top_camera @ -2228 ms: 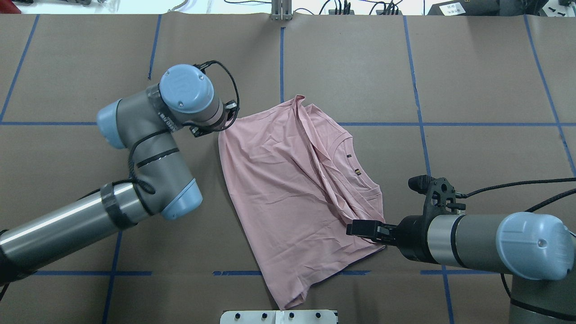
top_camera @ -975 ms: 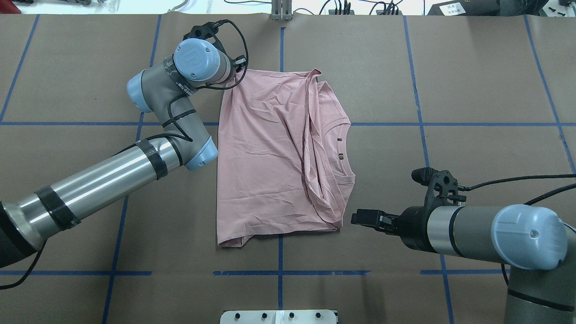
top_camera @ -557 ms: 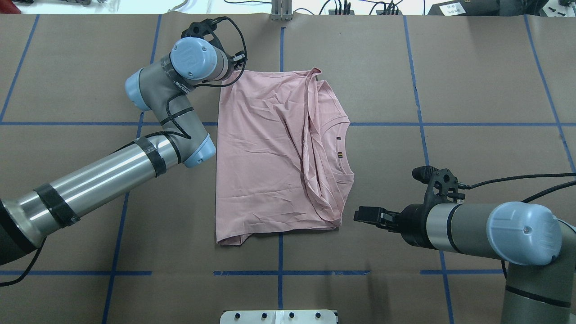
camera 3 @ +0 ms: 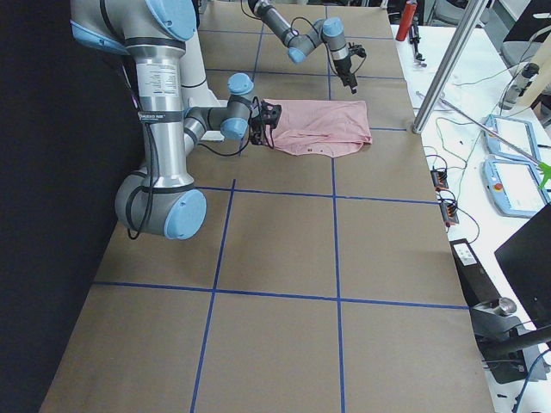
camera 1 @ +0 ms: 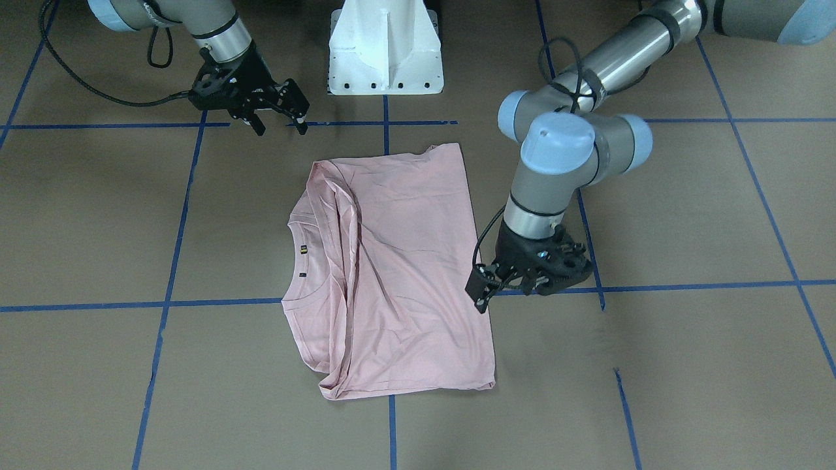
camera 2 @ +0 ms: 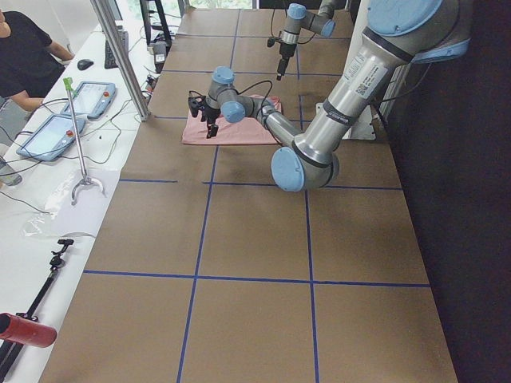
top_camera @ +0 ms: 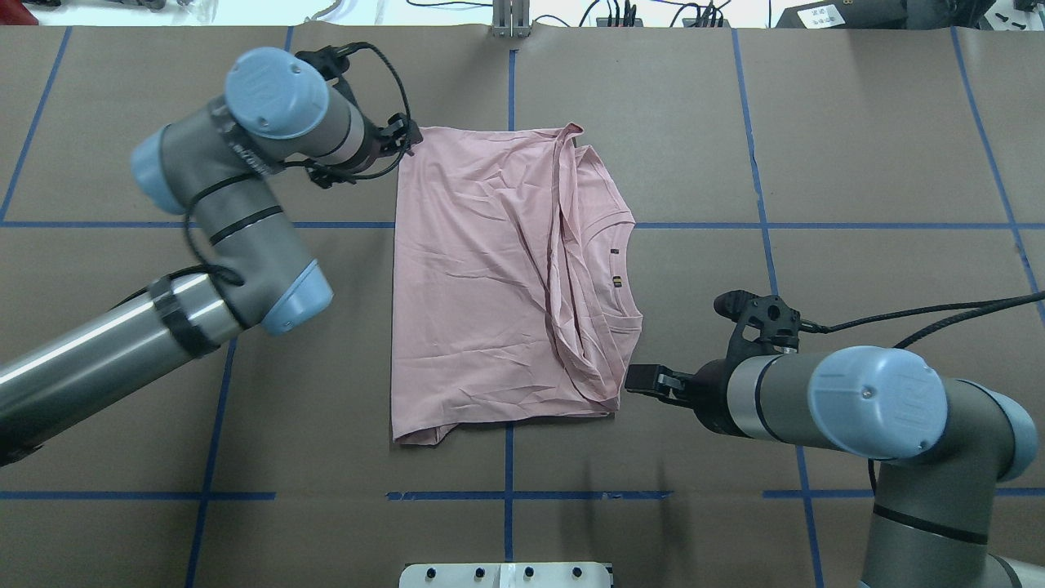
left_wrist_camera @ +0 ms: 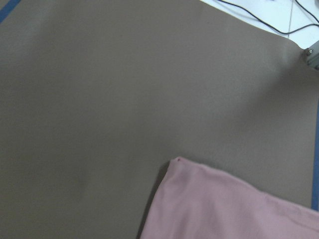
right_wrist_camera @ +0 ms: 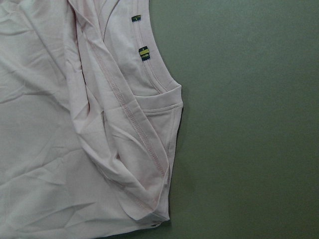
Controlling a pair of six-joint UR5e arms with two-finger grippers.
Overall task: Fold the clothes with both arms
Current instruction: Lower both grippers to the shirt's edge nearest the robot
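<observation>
The pale pink T-shirt (top_camera: 473, 278) lies flat and folded lengthwise on the brown table, its ribbed collar (top_camera: 624, 269) toward my right side. No dog print shows. My left gripper (top_camera: 406, 140) hovers just beside the shirt's far left corner, open and empty. That corner lies on the table in the left wrist view (left_wrist_camera: 199, 199). My right gripper (camera 1: 279, 124) is open and empty, just off the near right corner of the shirt (camera 1: 405, 261). The right wrist view shows the collar, small tags and folded hem (right_wrist_camera: 149, 124).
The white pedestal base (camera 1: 385, 52) stands at the robot's edge of the table. Blue tape lines (top_camera: 510, 90) cross the brown cover. A side bench with tablets (camera 2: 48, 136) and a person runs along the far edge, behind a metal post (camera 2: 120, 56).
My left gripper dragged the shirt's corner away until the shirt lay square, then let go and drew back to the left. My right gripper has edged toward the shirt's near corner.
</observation>
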